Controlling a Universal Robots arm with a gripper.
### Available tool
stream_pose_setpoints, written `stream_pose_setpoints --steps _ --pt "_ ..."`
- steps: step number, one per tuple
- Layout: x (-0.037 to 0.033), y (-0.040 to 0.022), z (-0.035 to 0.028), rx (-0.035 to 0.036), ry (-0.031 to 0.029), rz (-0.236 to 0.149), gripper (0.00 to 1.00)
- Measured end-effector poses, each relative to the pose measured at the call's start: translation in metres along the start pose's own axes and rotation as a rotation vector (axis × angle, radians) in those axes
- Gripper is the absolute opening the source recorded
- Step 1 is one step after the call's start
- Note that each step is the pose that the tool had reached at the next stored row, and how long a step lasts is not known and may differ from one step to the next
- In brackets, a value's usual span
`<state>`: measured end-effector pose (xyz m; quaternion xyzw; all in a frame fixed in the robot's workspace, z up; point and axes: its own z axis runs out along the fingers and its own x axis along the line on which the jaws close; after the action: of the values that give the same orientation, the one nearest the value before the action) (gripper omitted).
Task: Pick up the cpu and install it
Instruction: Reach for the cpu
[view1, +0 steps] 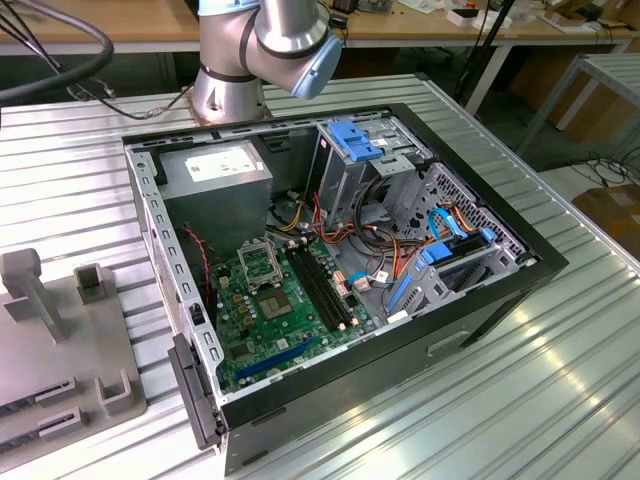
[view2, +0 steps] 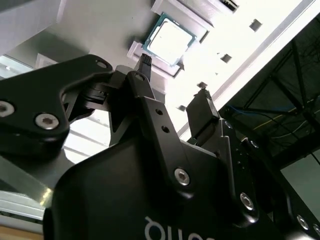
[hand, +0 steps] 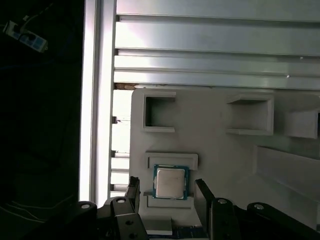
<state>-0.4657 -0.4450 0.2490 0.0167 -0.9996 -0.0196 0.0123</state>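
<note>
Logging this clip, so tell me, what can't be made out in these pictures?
- cpu: underside hidden by the grey fixture it lies in, first wrist view.
- Arm: cut off by the exterior view's top edge.
- Socket: too small in the exterior view to judge its latch.
</note>
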Motion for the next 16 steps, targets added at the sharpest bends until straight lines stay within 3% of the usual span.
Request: stream_pose_setpoints --steps 1,2,10,16 --pt "-0.0001 -0.0003 0.0027 0.0068 0.0001 0.004 0.56" --pt "-0.0001 -0.0003 0.0055 0.0092 -0.0002 0.013 0.56" --pt "-0.0007 -0.0016 0.026 0.0098 -0.0005 0.023 0.56" --pt "-0.001 -0.003 0.0351 0.0106 -0.0005 0.023 0.56"
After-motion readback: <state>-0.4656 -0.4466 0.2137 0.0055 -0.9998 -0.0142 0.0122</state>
